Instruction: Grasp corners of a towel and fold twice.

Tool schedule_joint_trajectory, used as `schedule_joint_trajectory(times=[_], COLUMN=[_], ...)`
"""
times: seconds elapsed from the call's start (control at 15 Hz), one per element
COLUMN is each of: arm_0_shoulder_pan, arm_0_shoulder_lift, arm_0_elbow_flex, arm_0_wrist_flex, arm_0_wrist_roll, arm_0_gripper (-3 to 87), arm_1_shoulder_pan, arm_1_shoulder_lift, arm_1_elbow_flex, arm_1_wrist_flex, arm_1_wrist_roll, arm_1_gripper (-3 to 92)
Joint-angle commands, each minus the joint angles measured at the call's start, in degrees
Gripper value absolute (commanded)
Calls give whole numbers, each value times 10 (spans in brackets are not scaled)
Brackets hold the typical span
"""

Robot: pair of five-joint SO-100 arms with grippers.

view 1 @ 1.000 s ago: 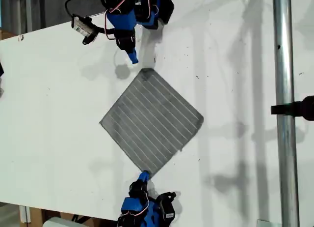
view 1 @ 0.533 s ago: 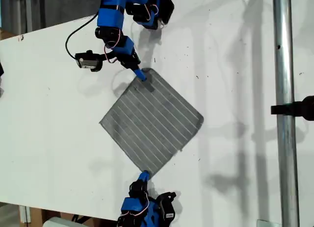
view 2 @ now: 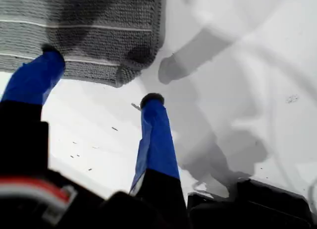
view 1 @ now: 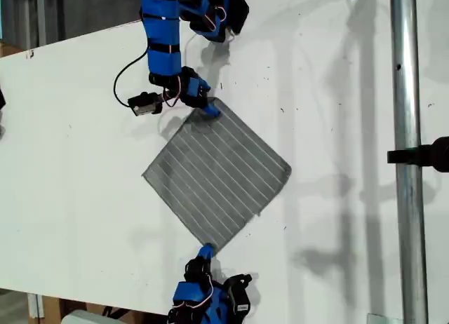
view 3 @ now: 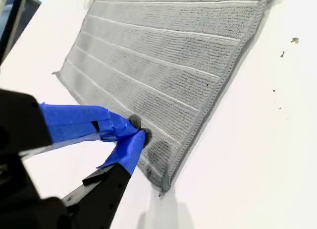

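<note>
The grey striped towel (view 1: pixel 217 173) lies flat as a diamond on the white table (view 1: pixel 77 170). My first gripper (view 1: pixel 210 111) is down at the towel's far corner (view 1: pixel 208 100) and stands open. One blue finger (view 2: pixel 42 70) rests on the towel (view 2: pixel 99 16). The other finger (view 2: pixel 154 135) is on bare table beside that corner (view 2: pixel 119 79). My second gripper (view 1: pixel 205 252) sits at the near corner (view 1: pixel 209 247). It is shut, its tips (view 3: pixel 137 131) touching the towel (view 3: pixel 163 55) just inside the corner (view 3: pixel 161 189). No fabric is lifted there.
A metal pole (view 1: pixel 405 163) with a black clamp (view 1: pixel 428 154) runs down the exterior view's right. The first arm's wrist camera and cable (view 1: pixel 144 103) hang toward the exterior view's left of the far corner. The table's far edge slants across the exterior view's top left.
My first gripper came down from beyond the towel onto its far corner. The second arm and the towel have not moved.
</note>
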Motion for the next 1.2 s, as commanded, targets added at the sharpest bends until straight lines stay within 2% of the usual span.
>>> schedule_joint_trajectory(times=[0.0,0.07,0.13,0.27,0.33,0.53,0.73,0.87,0.93,1.13], arm_0_shoulder_pan=[-7,-7,-7,-7,-7,9,77,84,88,142], arm_0_shoulder_lift=[1,1,1,1,1,1,1,-23,-72,-370], arm_0_elbow_flex=[1,1,1,1,1,0,-22,-83,-127,-290], arm_0_wrist_flex=[-1,-1,-1,-1,-1,-7,-90,-93,-98,-164], arm_0_wrist_roll=[-7,-7,-7,-8,-9,-22,-55,-55,-52,-53], arm_0_gripper=[-27,-27,-27,-27,-27,-28,-29,-29,-29,-29], arm_1_shoulder_pan=[12,14,15,16,15,5,-6,-7,-7,-7], arm_1_shoulder_lift=[-42,-52,-54,-54,-54,-49,-40,-33,-29,-21], arm_1_elbow_flex=[-47,-49,-54,-74,-81,-86,-91,-91,-91,-92], arm_1_wrist_flex=[-11,-26,-36,-51,-54,-67,-68,-69,-69,-69], arm_1_wrist_roll=[5,2,3,0,-1,-1,1,4,4,4], arm_1_gripper=[330,302,191,116,-2,-2,-2,-2,-2,-2])
